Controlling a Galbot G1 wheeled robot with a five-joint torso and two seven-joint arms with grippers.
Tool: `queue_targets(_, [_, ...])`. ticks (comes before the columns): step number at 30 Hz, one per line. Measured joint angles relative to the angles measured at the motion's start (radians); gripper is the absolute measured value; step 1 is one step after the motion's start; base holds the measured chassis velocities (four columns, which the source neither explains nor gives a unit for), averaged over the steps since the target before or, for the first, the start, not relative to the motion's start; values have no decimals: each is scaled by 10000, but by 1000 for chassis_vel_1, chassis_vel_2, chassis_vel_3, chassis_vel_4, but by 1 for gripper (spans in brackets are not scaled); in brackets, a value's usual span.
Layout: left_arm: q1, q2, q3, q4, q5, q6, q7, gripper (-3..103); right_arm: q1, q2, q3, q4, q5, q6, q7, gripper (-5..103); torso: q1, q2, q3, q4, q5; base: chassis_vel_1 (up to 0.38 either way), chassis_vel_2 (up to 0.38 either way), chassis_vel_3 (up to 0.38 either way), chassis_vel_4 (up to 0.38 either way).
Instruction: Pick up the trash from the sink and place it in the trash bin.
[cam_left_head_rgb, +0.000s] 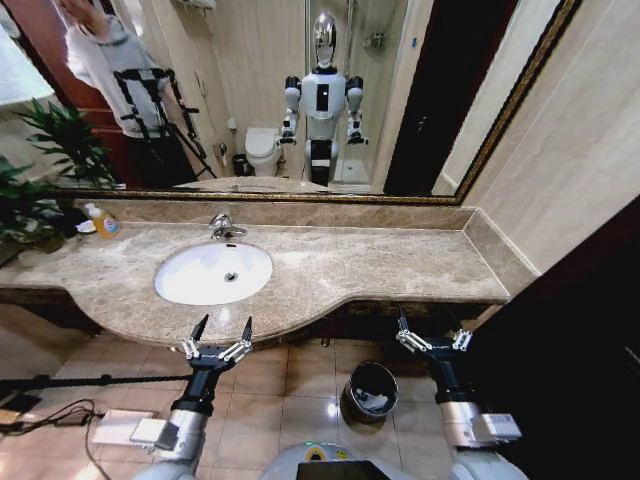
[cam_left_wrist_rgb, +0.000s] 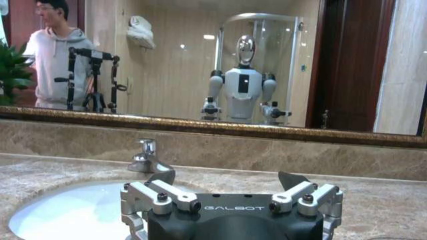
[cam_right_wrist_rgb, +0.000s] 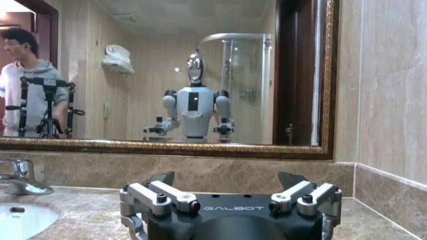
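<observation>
Sink (cam_left_head_rgb: 178, 282) contents told most of the story: the white basin looked bare in the head view, with nothing but the drain at its middle, and the part of the bowl seen from the left wrist was equally plain. No tubes or sachet could be made out on the marble tabletop (cam_left_head_rgb: 360, 262) around it either. The trash bin (cam_left_head_rgb: 350, 385) stood on the tiled floor below the tabletop's front edge, between the two arms and nearer the right one, and something pale lay inside it, though too small to tell apart as separate items. Judging from that, the picking was probably finished or nearly so, with the trash likely already in the bin; whether every piece had gone in could not be confirmed from these views.

The left claw (cam_left_head_rgb: 219, 333) hung just in front of the tabletop edge, higher than the basin, its two fingers spread apart and holding nothing. The right claw (cam_left_head_rgb: 433, 335) sat at a similar height, off to the right above the floor and higher than the bin, likewise spread wide and empty. Neither touched the tabletop, the sink or the bin.

An orange-yellow soap bottle (cam_left_head_rgb: 103, 221) remained on the tabletop well to the left of the faucet (cam_left_head_rgb: 224, 228), and it was no part of the trash.
</observation>
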Motion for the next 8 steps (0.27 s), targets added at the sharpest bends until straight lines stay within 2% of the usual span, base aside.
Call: queue_targets(8, [0, 0, 0, 0, 0, 0, 0, 100, 0, 0, 0, -1, 0, 0, 0, 100, 0, 0, 0, 0, 0, 0, 0, 0, 0])
